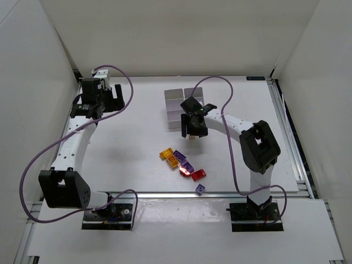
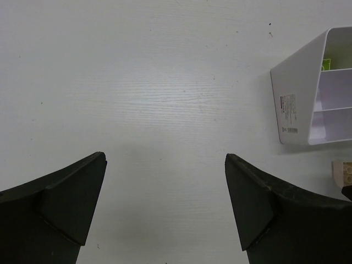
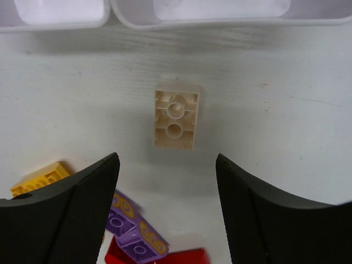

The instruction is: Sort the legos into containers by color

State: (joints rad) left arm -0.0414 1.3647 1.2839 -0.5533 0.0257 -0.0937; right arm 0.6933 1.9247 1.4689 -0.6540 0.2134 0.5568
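A tan lego (image 3: pixel 176 119) lies upside down on the table just in front of the white containers (image 3: pixel 220 23). My right gripper (image 3: pixel 167 165) hovers open just short of it, with nothing between its fingers. From above, the right gripper (image 1: pixel 192 131) sits at the near side of the containers (image 1: pixel 177 104), with the tan lego (image 1: pixel 192 138) at its tip. In front of it lies a loose pile: two orange legos (image 1: pixel 167 155), purple legos (image 1: pixel 181 161) and red legos (image 1: pixel 193 174). One purple lego (image 1: pixel 201 188) lies apart, nearer the front. My left gripper (image 2: pixel 165 181) is open over bare table at the far left.
In the left wrist view the containers (image 2: pixel 297 99) stand at the right, with a yellow-green brick (image 2: pixel 326 64) in one bin. White walls enclose the table on three sides. The right arm's purple cable (image 1: pixel 234 126) loops over the table's right half.
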